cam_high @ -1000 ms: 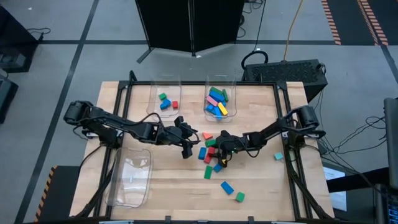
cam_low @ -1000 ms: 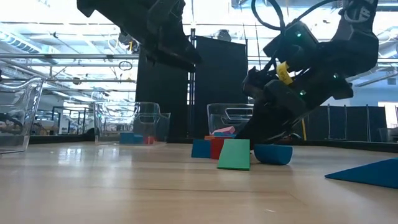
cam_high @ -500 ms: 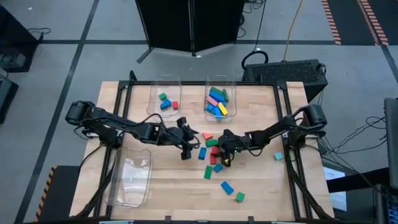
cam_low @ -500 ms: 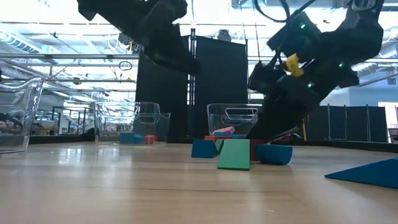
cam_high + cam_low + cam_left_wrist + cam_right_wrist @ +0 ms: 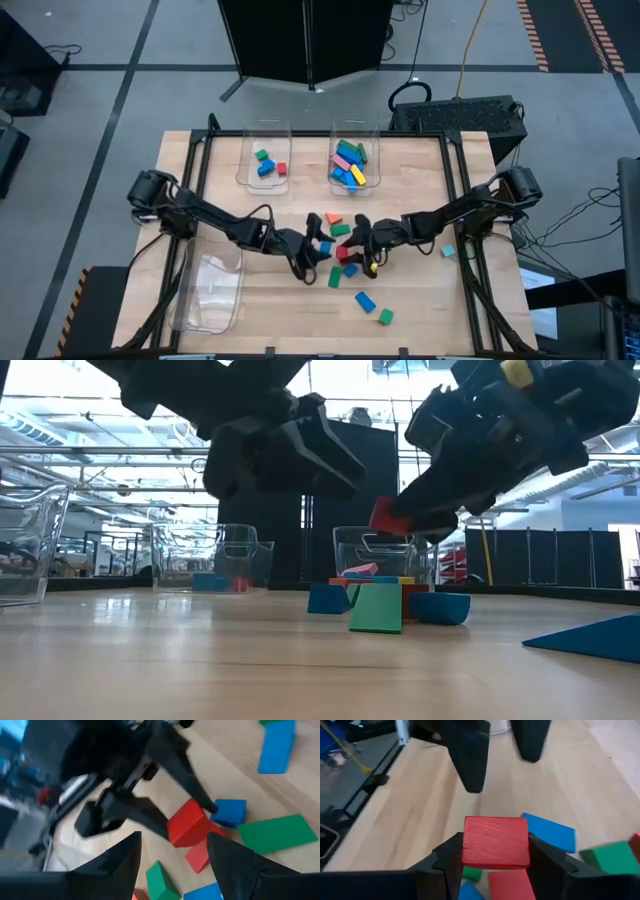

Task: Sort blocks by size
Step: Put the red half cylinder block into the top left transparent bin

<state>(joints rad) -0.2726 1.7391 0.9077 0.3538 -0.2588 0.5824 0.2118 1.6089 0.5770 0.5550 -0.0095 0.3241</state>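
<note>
My right gripper (image 5: 352,251) is shut on a red block (image 5: 495,842), which hangs above the loose pile of blocks (image 5: 338,240) at the table's middle. In the low view the red block (image 5: 386,516) is well above the blocks on the table. Facing it from the table's left, my left gripper (image 5: 316,252) is open and empty, close to the red block (image 5: 186,823). Blue (image 5: 550,832), green (image 5: 277,832) and red (image 5: 199,856) blocks lie flat on the wood below. My right gripper pinches the red block by two opposite sides (image 5: 468,845) between its two fingers (image 5: 446,862). The fingers come slanting down from the table's right. The block is lifted clear of the table and the pile.
Two clear bins with sorted blocks stand at the far edge, one left (image 5: 265,158), one right (image 5: 350,160). A clear bin (image 5: 210,290) lies at the near left. Stray blocks lie toward the near edge (image 5: 365,300) and by the right rail (image 5: 447,251).
My right gripper has risen from the pile with the red block, which is now clear of the table. My left gripper has moved toward the table's right and near edges, sunk toward the pile and rolled about its own axis.
</note>
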